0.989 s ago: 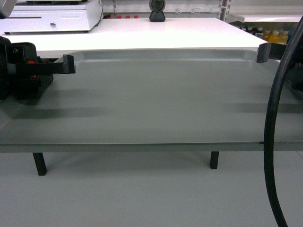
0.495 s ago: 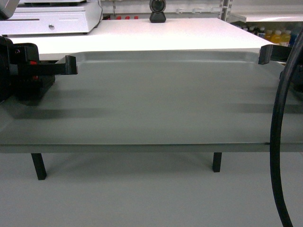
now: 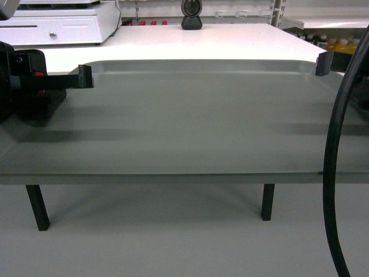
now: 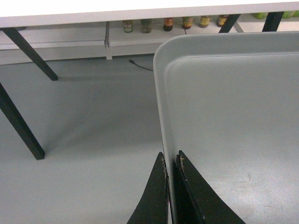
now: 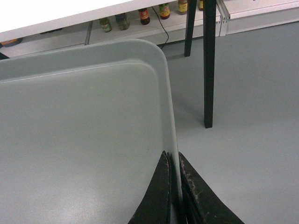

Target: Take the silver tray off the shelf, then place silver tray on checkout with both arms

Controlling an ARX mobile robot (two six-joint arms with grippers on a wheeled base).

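Silver tray (image 3: 196, 115), prob. bare inside, rims pinched by left hand (image 4: 171, 161) & right hand (image 5: 174, 161).

Open white checkout (image 3: 190, 40) top lies just beyond the silver tray (image 3: 190, 121); only the scanner (image 3: 191, 14) and cash drawer (image 3: 57, 26) crowd its far edge.

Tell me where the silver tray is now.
The silver tray fills the head view's middle, held above the floor before the checkout, left gripper and right gripper clamping its side rims.
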